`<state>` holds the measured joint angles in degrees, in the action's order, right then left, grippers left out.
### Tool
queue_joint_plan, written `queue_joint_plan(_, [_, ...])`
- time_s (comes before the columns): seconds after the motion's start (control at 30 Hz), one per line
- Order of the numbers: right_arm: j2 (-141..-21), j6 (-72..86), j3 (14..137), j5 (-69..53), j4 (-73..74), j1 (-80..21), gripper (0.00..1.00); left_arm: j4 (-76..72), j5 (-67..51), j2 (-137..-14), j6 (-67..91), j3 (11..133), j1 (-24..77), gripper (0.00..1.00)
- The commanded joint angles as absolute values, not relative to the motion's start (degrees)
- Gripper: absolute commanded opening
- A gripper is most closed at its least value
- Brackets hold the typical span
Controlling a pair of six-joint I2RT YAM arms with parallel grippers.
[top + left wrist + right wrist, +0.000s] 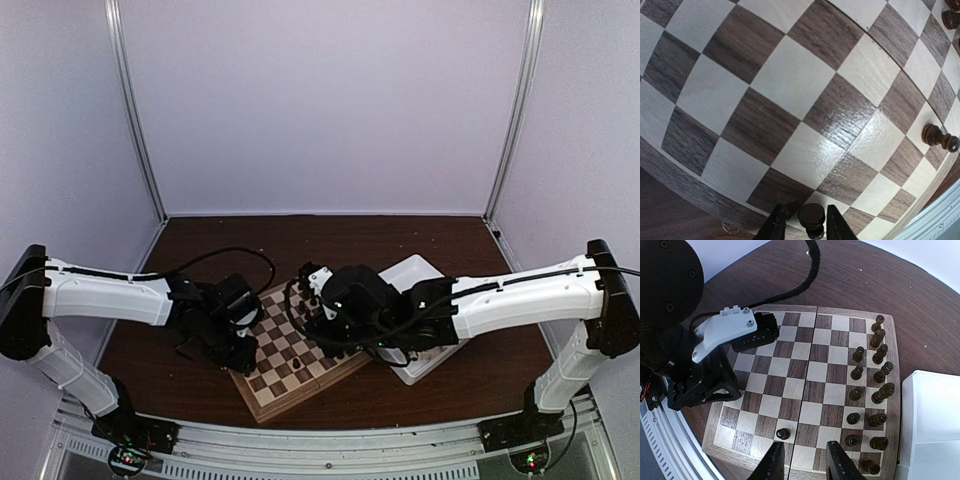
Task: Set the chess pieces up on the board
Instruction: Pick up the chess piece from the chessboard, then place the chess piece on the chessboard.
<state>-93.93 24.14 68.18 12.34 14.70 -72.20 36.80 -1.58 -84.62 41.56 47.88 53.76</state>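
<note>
Pawn [811,216] stands between left gripper's [805,209] parted fingers.

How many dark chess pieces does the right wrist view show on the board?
14 pieces: eight along the board's right edge, five in the next column, one alone at the bottom. The left gripper may hide more.

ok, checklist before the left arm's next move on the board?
1. Dark piece sits between the left gripper fingers: ok.
2. Fingers clamped firmly on it: not yet.
3. Right gripper open, holding nothing: ok.
4. Squares ahead of the left gripper on the board are free: ok.
5. Dark rows complete: not ok. The front row has gaps and a lone pawn stands far from it.
6. Pale pieces on the board: not ok, none seen.
</note>
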Motion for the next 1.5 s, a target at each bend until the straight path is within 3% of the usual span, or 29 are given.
queue_joint_plan(0.0, [-92.4, 23.9, 67.2, 13.9, 13.6, -72.6, 0.31, 37.1, -0.9, -86.1, 41.8, 50.0, 54.2, 0.28])
queue_joint_plan(0.13, [-92.4, 24.0, 67.1, 13.9, 13.5, -72.6, 0.32, 37.5, -0.9, -87.0, 41.8, 50.7, 54.5, 0.20])
queue_joint_plan(0.4, [-92.0, 24.0, 66.7, 13.9, 13.2, -72.7, 0.32, 38.7, 1.3, -86.4, 42.4, 51.2, 54.6, 0.16])
queue_joint_plan(0.73, [-88.9, 21.5, 63.6, 14.1, 7.1, -73.3, 0.31, 31.5, 0.2, -75.2, 47.2, 49.4, 52.5, 0.11])
queue_joint_plan(0.9, [-87.9, 18.2, 62.3, 13.5, 1.0, -74.3, 0.31, 23.6, -3.4, -68.1, 54.1, 46.3, 49.7, 0.12])
queue_joint_plan(1.17, [-88.7, 13.5, 60.7, 12.1, -11.6, -76.0, 0.33, 6.5, 2.1, -56.3, 73.7, 37.9, 49.4, 0.12])
queue_joint_plan(1.47, [-95.8, 11.3, 65.0, 11.5, -17.8, -76.1, 0.34, 5.7, 2.1, -52.7, 84.7, 36.9, 49.4, 0.11])
